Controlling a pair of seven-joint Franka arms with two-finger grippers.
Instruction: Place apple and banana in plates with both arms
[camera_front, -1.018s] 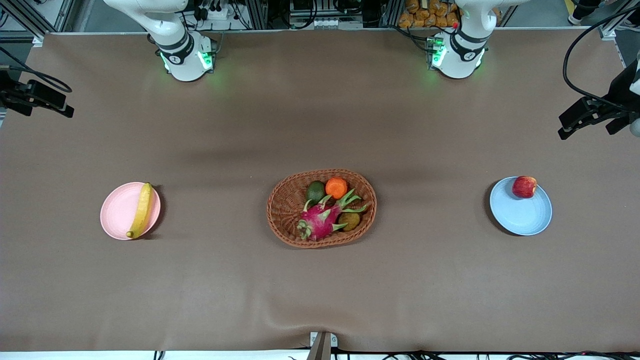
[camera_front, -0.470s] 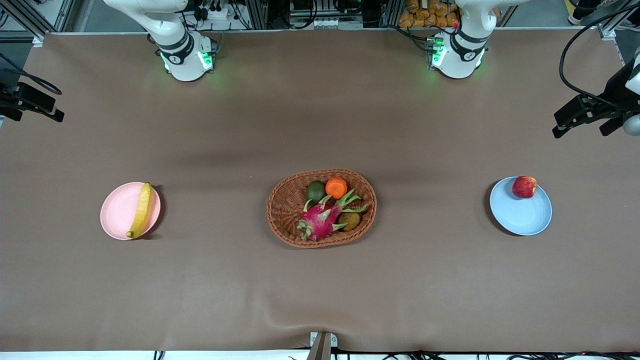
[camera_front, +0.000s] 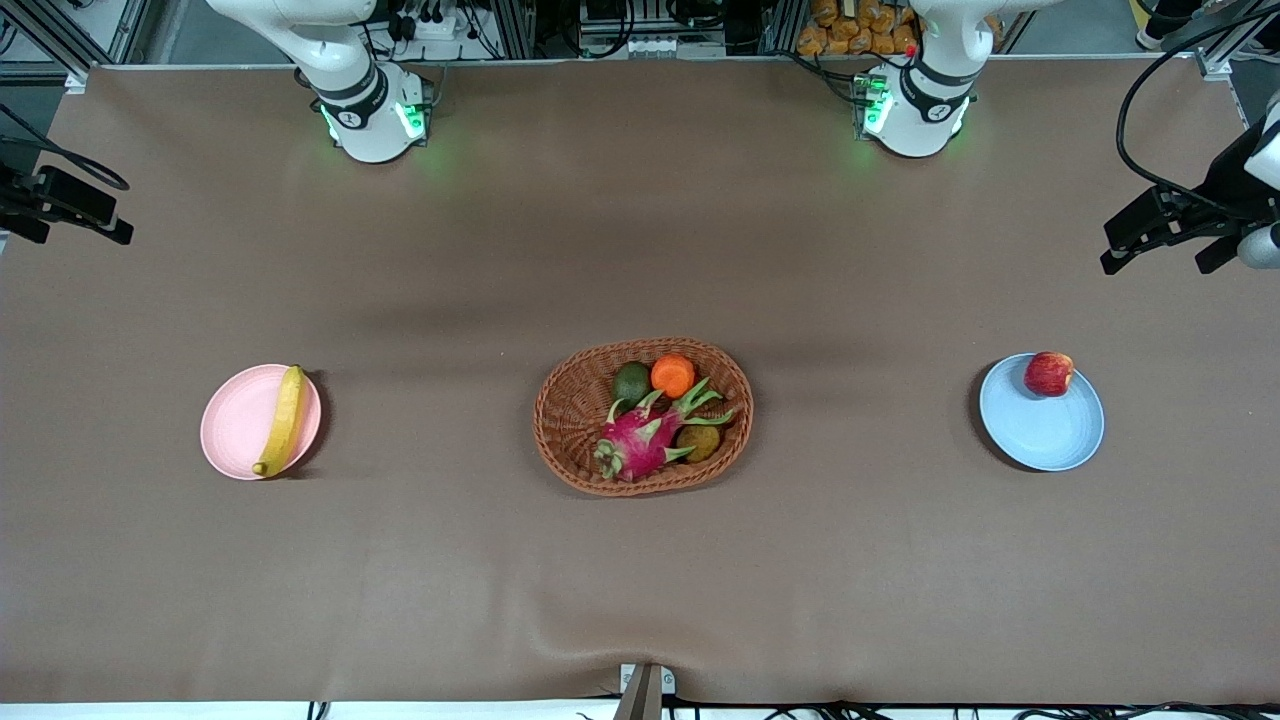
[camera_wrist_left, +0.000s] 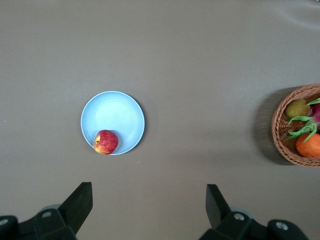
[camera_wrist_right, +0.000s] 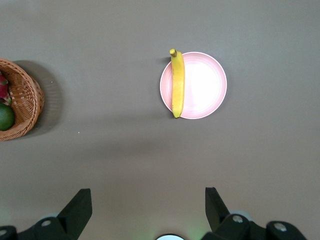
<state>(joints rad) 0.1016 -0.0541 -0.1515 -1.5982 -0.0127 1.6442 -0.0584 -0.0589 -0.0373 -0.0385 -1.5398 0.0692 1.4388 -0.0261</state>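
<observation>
Brown cloth covers the whole bench (camera_front: 640, 560), with my two bases glowing green along its edge nearest the racks. I can read no brand, label or writing on anything; whatever is printed on the base rings is too small to make out.

At the right arm's end, the banana (camera_front: 282, 420) lies on the pink plate (camera_front: 238, 425), along the plate's side toward the basket, its tips reaching the rim. At the left arm's end, the apple (camera_front: 1048, 373) sits on the blue plate (camera_front: 1045, 425), at the rim farther from the front camera. Between the plates stands the wicker basket (camera_front: 575, 420), holding a dragon fruit (camera_front: 640, 445), an orange (camera_front: 673, 375) and a green avocado (camera_front: 631, 381).

My left end effector (camera_wrist_left: 149, 205) hangs high over bare cloth near the blue plate, fingers spread wide, holding nothing. My right end effector (camera_wrist_right: 148, 207) hangs likewise near the pink plate, wide open and empty.

Only the wrist views show the finger spread plainly. Only the front view shows both plates and the whole basket together; each wrist view catches one plate and a slice of the basket.
</observation>
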